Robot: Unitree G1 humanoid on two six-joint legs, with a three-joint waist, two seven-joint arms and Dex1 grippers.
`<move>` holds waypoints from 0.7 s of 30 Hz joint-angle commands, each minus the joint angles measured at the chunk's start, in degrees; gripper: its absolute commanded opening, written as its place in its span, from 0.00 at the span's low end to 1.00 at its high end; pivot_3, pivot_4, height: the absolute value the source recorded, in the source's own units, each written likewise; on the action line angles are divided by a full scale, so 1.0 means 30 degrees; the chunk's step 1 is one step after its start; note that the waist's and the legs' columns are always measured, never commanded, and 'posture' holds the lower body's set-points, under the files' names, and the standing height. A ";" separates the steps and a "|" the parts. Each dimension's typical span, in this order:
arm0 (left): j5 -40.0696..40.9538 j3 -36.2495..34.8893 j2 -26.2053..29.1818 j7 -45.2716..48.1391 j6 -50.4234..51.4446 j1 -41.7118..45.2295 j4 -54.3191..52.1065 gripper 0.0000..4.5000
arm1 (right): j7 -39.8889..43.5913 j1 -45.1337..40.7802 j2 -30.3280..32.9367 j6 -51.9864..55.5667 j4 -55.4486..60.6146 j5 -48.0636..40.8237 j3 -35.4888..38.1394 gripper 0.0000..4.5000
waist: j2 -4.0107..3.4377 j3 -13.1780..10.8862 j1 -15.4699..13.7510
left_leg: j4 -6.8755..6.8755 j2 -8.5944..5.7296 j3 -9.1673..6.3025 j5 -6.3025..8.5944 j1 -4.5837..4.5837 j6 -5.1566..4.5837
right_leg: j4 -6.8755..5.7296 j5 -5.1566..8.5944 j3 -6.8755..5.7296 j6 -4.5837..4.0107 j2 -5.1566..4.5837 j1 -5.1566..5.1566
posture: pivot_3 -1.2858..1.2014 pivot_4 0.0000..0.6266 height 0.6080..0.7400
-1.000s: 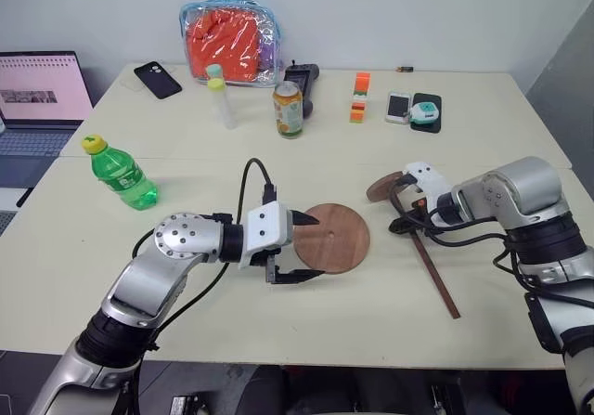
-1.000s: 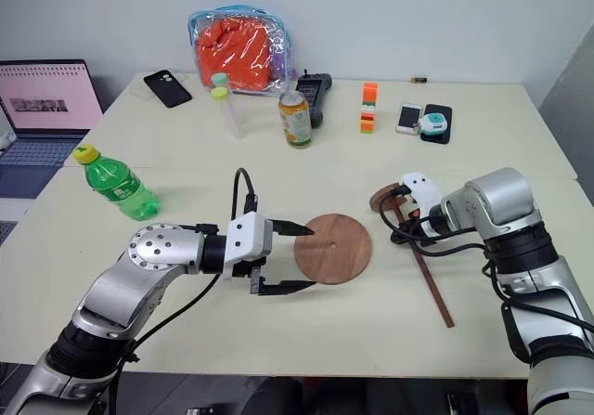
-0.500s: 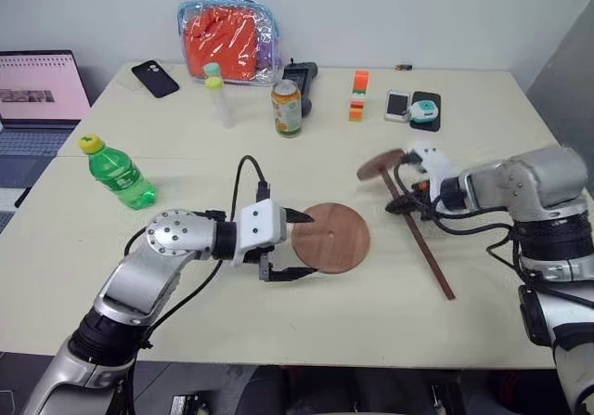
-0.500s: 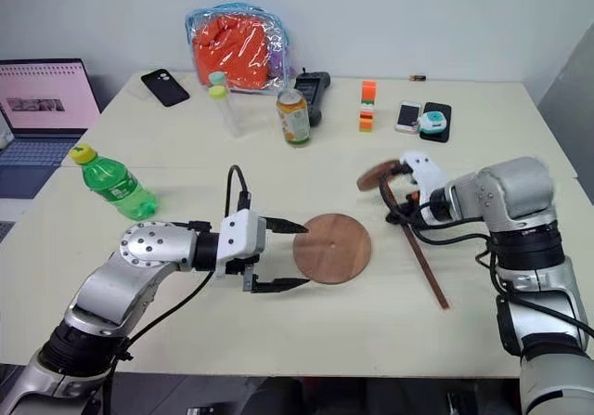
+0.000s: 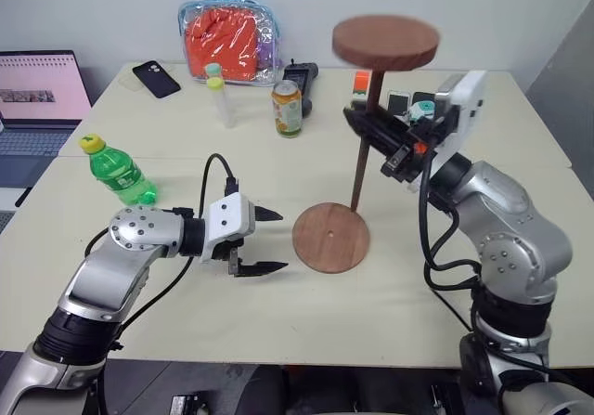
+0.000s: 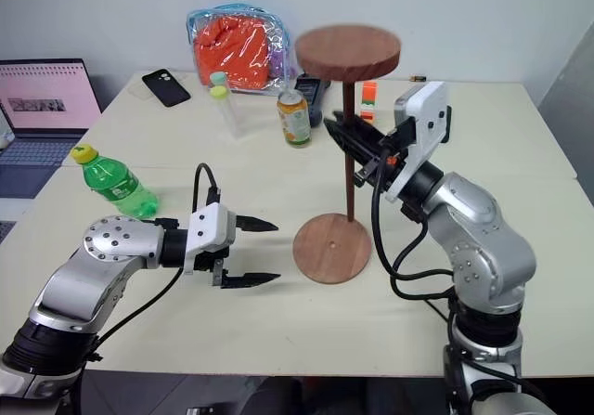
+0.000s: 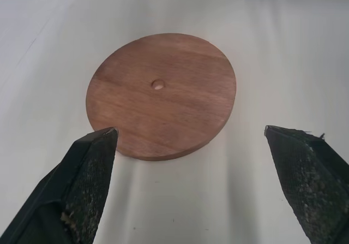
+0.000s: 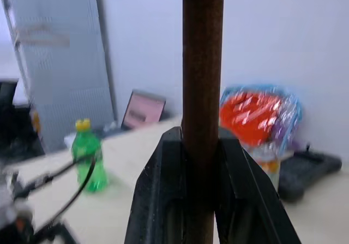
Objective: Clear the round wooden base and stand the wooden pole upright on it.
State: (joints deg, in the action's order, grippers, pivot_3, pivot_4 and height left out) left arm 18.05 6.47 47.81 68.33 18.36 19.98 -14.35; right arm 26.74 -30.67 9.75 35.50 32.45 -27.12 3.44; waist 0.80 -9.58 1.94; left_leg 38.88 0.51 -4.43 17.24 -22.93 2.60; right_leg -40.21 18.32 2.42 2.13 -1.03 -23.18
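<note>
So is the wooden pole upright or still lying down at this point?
Roughly upright, disc end on top. The wooden pole is clamped in the right hand; its lower end hangs beside the round wooden base, not on it.

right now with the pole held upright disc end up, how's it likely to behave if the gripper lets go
Probably top-heavy: the wooden pole carries its wide disc at the top, with only a thin rod end below. It looks stiff, not bending in the right gripper. Its tip seems off the round wooden base centre hole, so it would likely topple.
</note>
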 commanded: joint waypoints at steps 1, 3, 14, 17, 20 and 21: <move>0.0298 -0.0533 0.0190 0.0431 -0.0576 0.0220 0.0295 1.00 | 0.0039 0.1289 -0.0391 -0.2759 0.0165 0.1073 -0.1452 0.06 | -0.0003 -0.0002 0.0033 | 0.0000 -0.0001 0.0004 -0.0001 0.0002 0.0002 | -0.0006 0.0000 0.0006 0.0000 0.0003 -0.0001 | 0.52 0.24 1.00; 0.0275 -0.0634 0.0169 0.0555 -0.0767 0.0225 0.0536 1.00 | -0.0136 0.1956 -0.0717 -0.3218 0.0135 0.1135 -0.2052 0.06 | -0.0001 0.0001 0.0033 | 0.0004 0.0002 0.0001 -0.0002 0.0016 0.0004 | -0.0017 0.0000 0.0004 0.0000 0.0003 0.0003 | 0.52 0.24 1.00; 0.0328 -0.0598 -0.0436 0.0400 -0.1343 0.0070 0.0825 1.00 | 0.0308 0.3893 -0.0665 -0.6837 -0.1802 0.3030 -0.4066 0.06 | -0.0001 0.0001 0.0038 | 0.0007 0.0006 0.0000 -0.0003 0.0023 0.0006 | -0.0038 0.0001 0.0008 -0.0001 0.0002 -0.0002 | 0.52 0.24 1.00; 0.0260 -0.0384 -0.0505 0.0300 -0.1095 0.0203 0.0542 1.00 | 0.0567 0.4196 -0.0579 -0.7785 -0.2674 0.3326 -0.4213 0.06 | -0.0001 0.0001 0.0038 | 0.0008 0.0004 0.0004 -0.0003 0.0024 0.0006 | -0.0039 0.0001 0.0010 -0.0001 0.0003 -0.0001 | 0.52 0.24 1.00; 0.0419 -0.0236 -0.0524 0.0286 -0.0404 0.0404 0.0268 1.00 | 0.0653 0.4332 -0.0630 -0.8448 -0.3249 0.3472 -0.4306 0.06 | -0.0001 0.0001 0.0038 | 0.0008 0.0005 0.0000 -0.0003 0.0024 0.0006 | -0.0039 0.0001 0.0007 -0.0001 0.0004 -0.0002 | 0.52 0.24 1.00; 0.0458 -0.0190 -0.0519 0.0298 -0.0177 0.0474 0.0188 1.00 | 0.0686 0.4342 -0.0659 -0.8668 -0.3436 0.3537 -0.4351 0.06 | -0.0001 0.0001 0.0040 | 0.0007 0.0005 0.0002 -0.0003 0.0024 0.0005 | -0.0040 0.0001 0.0007 -0.0001 0.0007 -0.0001 | 0.52 0.24 1.00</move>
State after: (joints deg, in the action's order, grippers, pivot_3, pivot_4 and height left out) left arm 18.11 6.14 46.09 69.32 16.49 20.42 -11.50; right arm 28.29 -17.67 8.05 12.26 21.72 -16.87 -9.33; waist 0.80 -9.58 2.06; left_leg 38.90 0.52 -4.42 17.23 -22.85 2.61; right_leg -40.34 18.32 2.45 2.12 -1.01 -23.18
